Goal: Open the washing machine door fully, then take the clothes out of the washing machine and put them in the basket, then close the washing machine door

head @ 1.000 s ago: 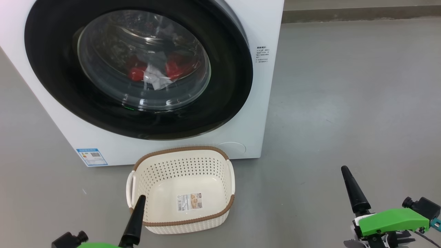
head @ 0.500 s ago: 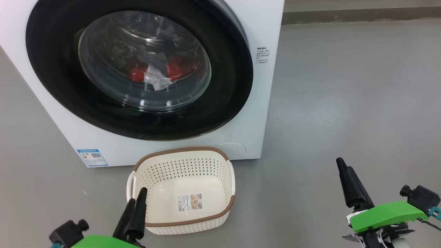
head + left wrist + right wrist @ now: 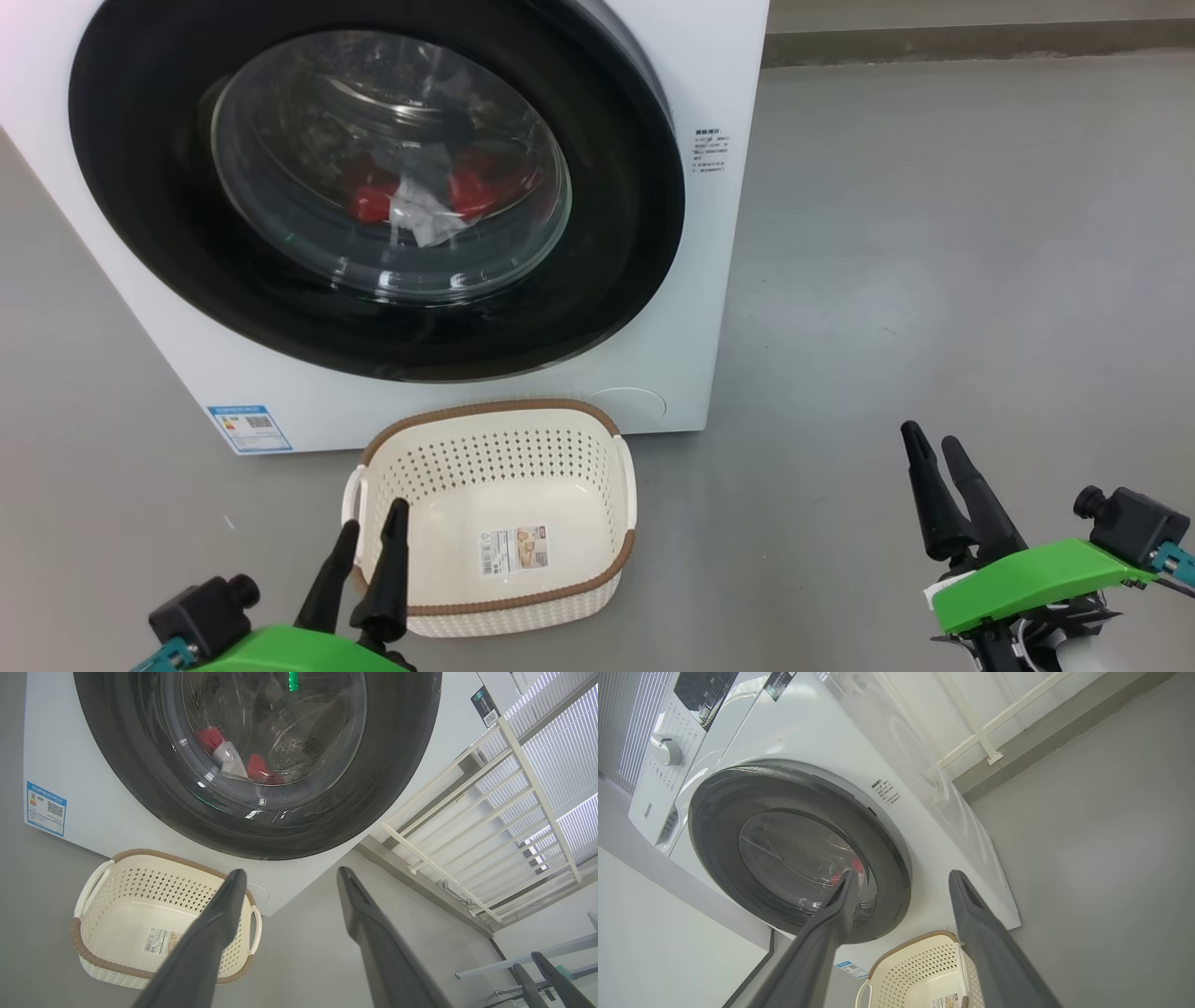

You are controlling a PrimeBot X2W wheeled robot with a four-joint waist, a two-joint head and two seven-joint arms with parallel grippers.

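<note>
Square one tbh: washing machine door [image 3: 618, 215] shut, clothes [image 3: 373, 201] sitting inside, basket [image 3: 485, 408] empty, both sets of jaws wide open, gripping nothing.

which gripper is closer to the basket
The left gripper: its tips overlap the left rim of the basket, while the right gripper is far off over floor.

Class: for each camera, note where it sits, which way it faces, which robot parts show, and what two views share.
Head view: on the head, facing down at the washing machine door and basket; left end effector and right end effector show.
Left wrist view: left wrist, facing forward at the door along its own fingers.
Right wrist view: right wrist, likewise.
Shared: all show the basket.
</note>
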